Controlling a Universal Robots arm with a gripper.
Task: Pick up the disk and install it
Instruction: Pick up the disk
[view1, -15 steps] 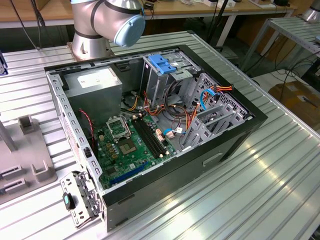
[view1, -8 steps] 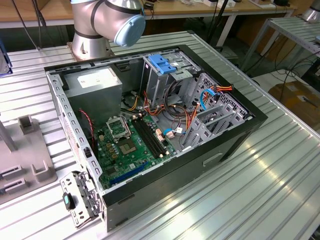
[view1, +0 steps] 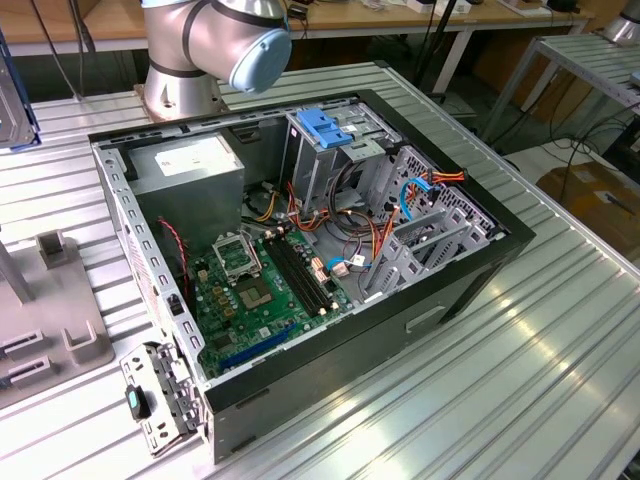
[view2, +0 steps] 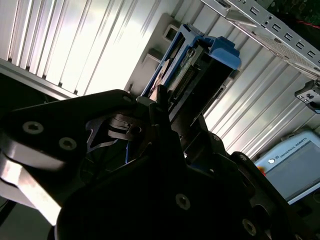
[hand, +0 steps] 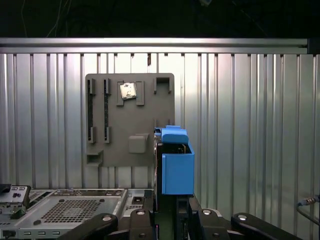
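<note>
Gripper (hand: 172, 205) grips the disk (hand: 177, 165), its black jaws narrowed onto the dark body from both sides. In both wrist views the blue plastic carrier frame juts out past the jaws, away from the camera. The disk is held edge-on above the ribbed metal table (hand: 240, 125), and in the first wrist view it overlaps one edge of a grey fixture plate (hand: 129, 120). That plate lies flat on the table, has several slots and recesses, and carries a small square chip (hand: 128, 90) in one of them. A corner of the open computer case (view1: 300, 250) shows just beside the gripper in the first wrist view.

In the exterior view the case lies on its side in the middle of the table with the motherboard (view1: 255, 290) exposed. A grey power-supply box (view1: 190, 165) sits toward the far end, beside a metal drive cage topped by a light-blue bracket (view1: 325, 128). The arm (view1: 215, 40) rises behind the case. The fixture plate lies at the exterior view's left, well apart from the drive cage. A pendant with a screen (view2: 295, 165) rests on the table in the second wrist view.
</note>
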